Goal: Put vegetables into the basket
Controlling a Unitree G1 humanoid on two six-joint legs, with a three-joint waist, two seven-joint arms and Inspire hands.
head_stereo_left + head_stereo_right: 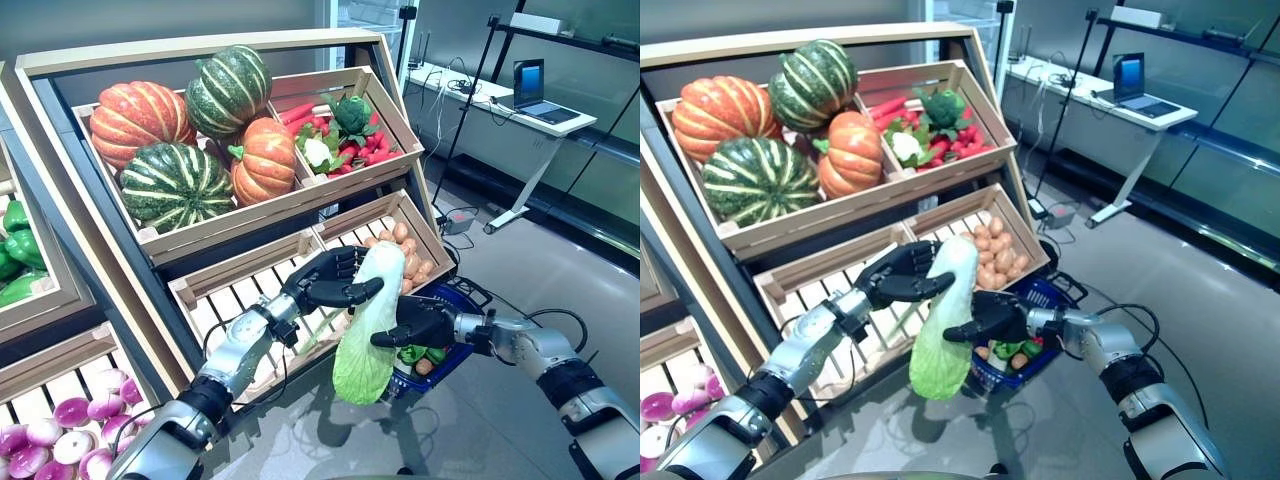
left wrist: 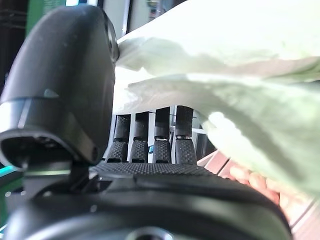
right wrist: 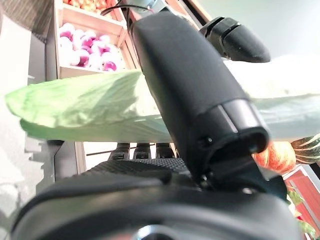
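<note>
A long pale green cabbage [image 1: 365, 330] hangs upright in front of the stand's lower crate, leafy end down. My left hand [image 1: 325, 280] is curled round its white upper end; its thumb [image 2: 65, 85] presses the cabbage [image 2: 225, 75] against the fingers [image 2: 150, 135]. My open right hand [image 1: 420, 325] supports the cabbage's middle from the right; its thumb [image 3: 195, 85] lies across the leaves [image 3: 85, 110]. The blue plastic basket [image 1: 465, 300] stands on the floor just behind and below my right hand. It holds green vegetables [image 1: 410, 353] and a small brown one [image 1: 1018, 360].
The slanted wooden stand [image 1: 250, 215] with its crates rises to the left and behind the cabbage. A white desk with a laptop [image 1: 530, 95] stands far right. Grey floor [image 1: 540, 270] lies open to the right of the basket.
</note>
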